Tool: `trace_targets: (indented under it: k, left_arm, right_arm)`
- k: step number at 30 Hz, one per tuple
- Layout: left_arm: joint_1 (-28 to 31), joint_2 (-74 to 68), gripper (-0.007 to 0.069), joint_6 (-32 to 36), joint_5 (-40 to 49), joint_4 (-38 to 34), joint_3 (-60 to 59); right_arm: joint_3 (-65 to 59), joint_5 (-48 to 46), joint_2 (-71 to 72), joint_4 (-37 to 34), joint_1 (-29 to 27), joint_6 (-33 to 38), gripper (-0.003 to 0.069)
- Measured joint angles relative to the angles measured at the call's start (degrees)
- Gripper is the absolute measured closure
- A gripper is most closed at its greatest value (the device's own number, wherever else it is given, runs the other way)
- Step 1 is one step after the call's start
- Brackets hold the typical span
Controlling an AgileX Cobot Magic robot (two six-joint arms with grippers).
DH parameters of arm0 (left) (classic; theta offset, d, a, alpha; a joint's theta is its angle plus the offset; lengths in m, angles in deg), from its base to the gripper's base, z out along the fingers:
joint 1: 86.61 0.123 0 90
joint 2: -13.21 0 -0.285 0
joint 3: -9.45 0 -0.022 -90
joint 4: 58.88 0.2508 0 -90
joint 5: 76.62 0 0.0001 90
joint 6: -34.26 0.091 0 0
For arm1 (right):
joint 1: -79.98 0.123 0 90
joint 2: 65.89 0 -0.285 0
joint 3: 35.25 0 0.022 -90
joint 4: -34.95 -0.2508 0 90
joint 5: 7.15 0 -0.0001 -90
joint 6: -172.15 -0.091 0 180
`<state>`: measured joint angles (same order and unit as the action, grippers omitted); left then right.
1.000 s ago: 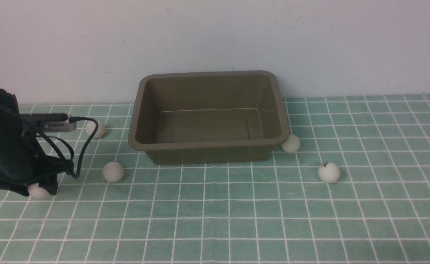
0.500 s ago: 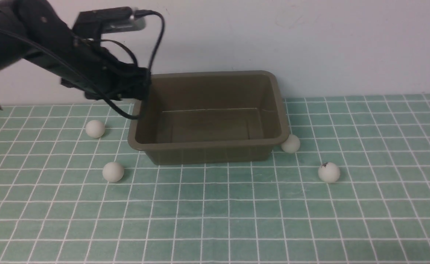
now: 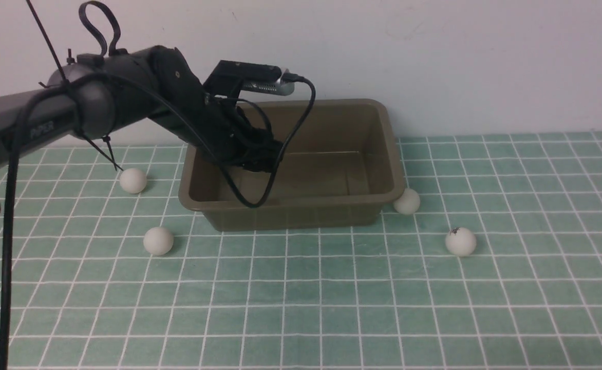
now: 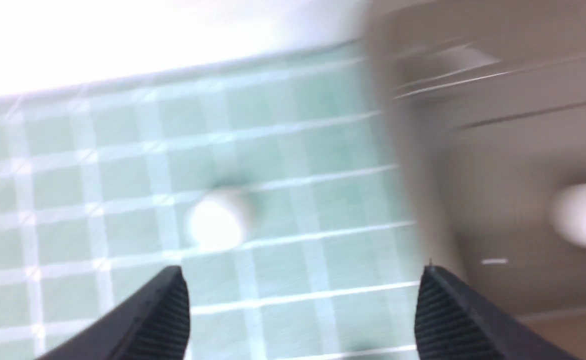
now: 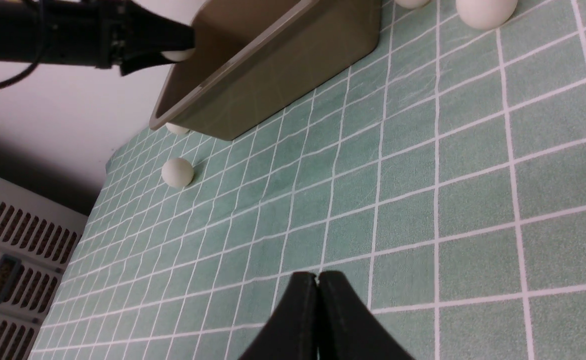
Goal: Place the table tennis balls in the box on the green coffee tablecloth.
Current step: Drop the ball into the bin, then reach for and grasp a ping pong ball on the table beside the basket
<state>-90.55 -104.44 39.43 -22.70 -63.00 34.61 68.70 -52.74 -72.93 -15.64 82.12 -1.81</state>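
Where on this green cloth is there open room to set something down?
The wide near strip of tablecloth in front of the box is bare. Crowded beside the box: rear-left ball, front-left ball, corner ball, marked ball.

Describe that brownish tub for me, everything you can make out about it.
The box is an olive-brown rectangular tub, plastic by its look, with rounded corners, a flared rim and no lid. It stands upright on the green checked tablecloth, close to the wall. The left gripper hangs open over its left half, and the blurred wrist view shows a white ball inside. A second ball lies at its front right corner, seemingly touching.
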Motion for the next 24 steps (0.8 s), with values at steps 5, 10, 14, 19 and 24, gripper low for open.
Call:
trace_targets:
  k: [5, 10, 14, 19, 24]
  left_arm:
    - [4.1, -5.6, 0.0091, -2.4, 0.9, 1.1, 0.0]
    - [4.4, -12.0, 0.0094, -2.5, -3.5, 1.0, 0.0]
    - [4.4, -14.4, 0.0094, -2.5, -6.5, 1.0, 0.0]
    - [4.4, -16.4, 0.0094, -2.5, -9.9, 1.9, 0.0]
    - [4.4, -18.4, 0.0094, -2.5, -12.4, 2.4, 0.0]
  right_arm:
    - [0.1, -0.1, 0.0, 0.0, 0.0, 0.0, 0.0675]
    - [0.1, -0.4, 0.0, -0.3, 0.0, 0.0, 0.0675]
    - [0.1, -0.7, 0.0, -0.9, 0.0, 0.0, 0.0675]
    - [0.1, -0.9, 0.0, -1.3, 0.0, 0.0, 0.0675]
    - [0.1, -0.9, 0.0, -1.5, 0.0, 0.0, 0.0675]
